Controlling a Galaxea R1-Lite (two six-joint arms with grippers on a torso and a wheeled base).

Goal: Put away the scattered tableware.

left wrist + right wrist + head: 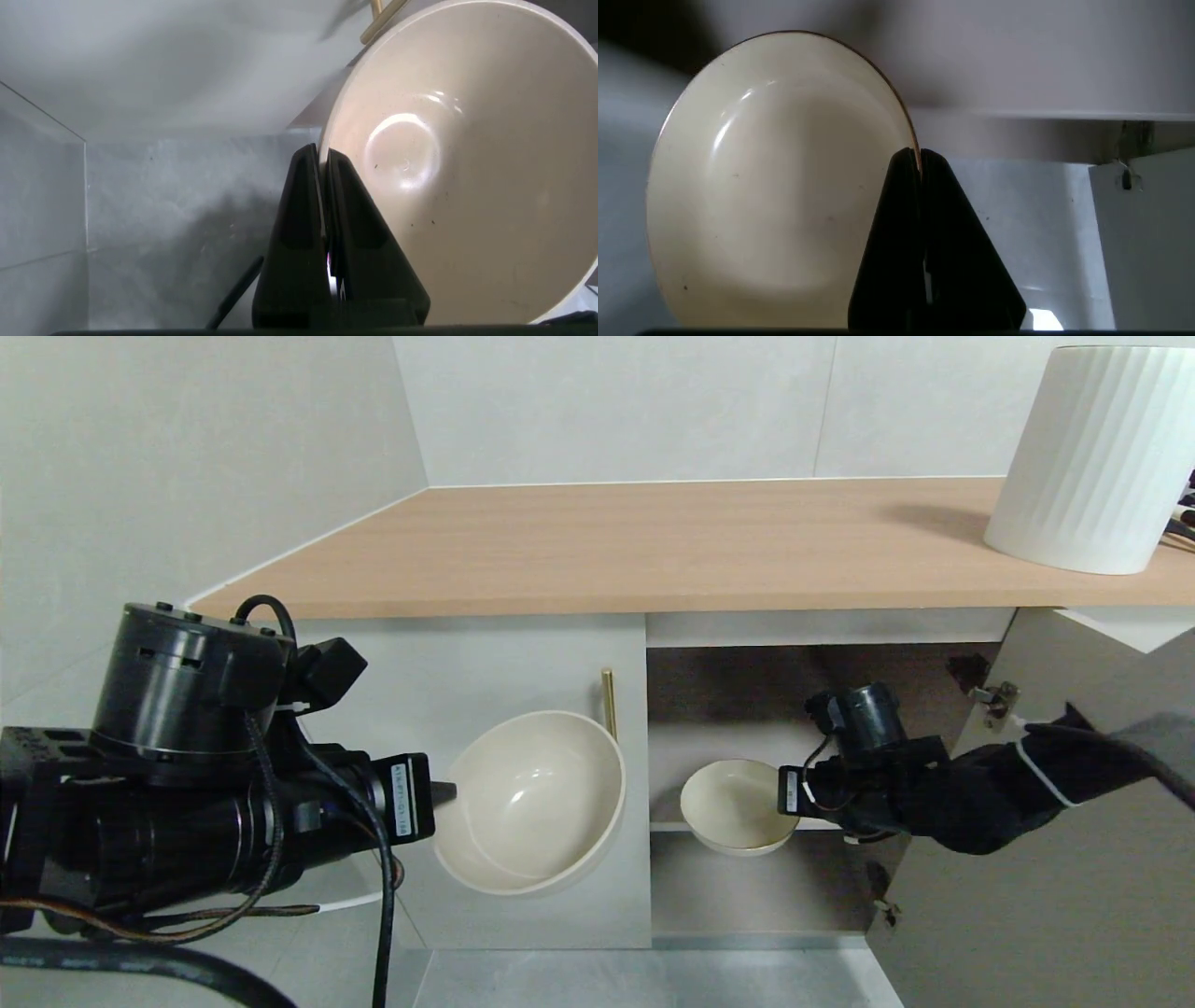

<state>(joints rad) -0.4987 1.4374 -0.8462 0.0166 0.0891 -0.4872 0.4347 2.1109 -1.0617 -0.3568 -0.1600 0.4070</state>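
Observation:
My left gripper (pixel 446 793) is shut on the rim of a large cream bowl (pixel 529 800), held tilted in the air in front of the closed left cabinet door (pixel 485 672). In the left wrist view the black fingers (pixel 322 177) pinch that bowl (pixel 448 159) at its edge. My right gripper (pixel 789 791) is shut on the rim of a smaller cream bowl (pixel 733 805), held in front of the open cabinet at the height of its shelf (pixel 667 826). The right wrist view shows this bowl (pixel 775 177) clamped at its rim by the right gripper (pixel 918 161).
A wooden countertop (pixel 653 541) runs above the cabinet, with a white ribbed cylinder (pixel 1092 457) at its right end. The right cabinet door (pixel 1055 821) stands swung open beside my right arm. A brass handle (pixel 608 700) sits on the closed left door.

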